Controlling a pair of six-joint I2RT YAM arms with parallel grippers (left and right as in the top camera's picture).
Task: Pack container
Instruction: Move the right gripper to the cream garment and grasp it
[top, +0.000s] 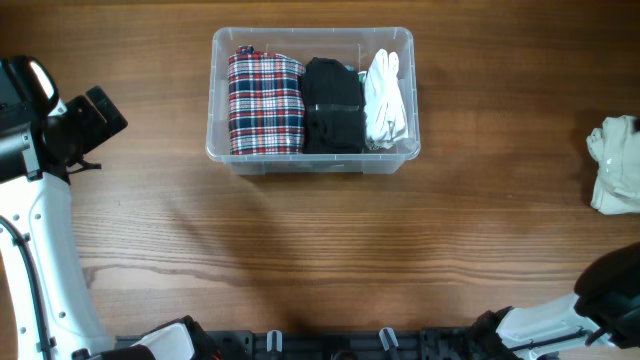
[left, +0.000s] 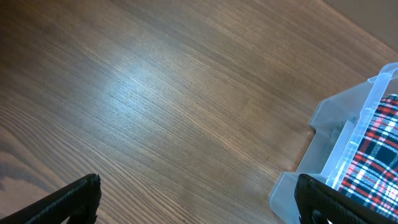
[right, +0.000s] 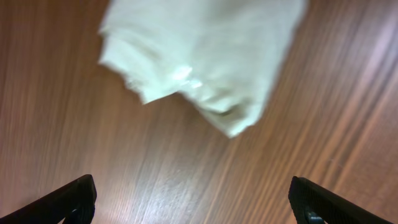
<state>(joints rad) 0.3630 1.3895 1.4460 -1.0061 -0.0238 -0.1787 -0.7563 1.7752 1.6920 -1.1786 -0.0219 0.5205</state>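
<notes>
Worktop (top: 320, 250): brown wood grain, soft glare.
Container (top: 310, 163): clear, near far edge, centred; holds plaid garment (top: 265, 103), black garment (top: 333, 105) and white garment (top: 387, 100) side by side.
Pale cloth (top: 617, 165): loose, right edge.
Left fingers (left: 68, 202): spread, empty.
Right fingers (right: 65, 202): spread, empty.
</notes>
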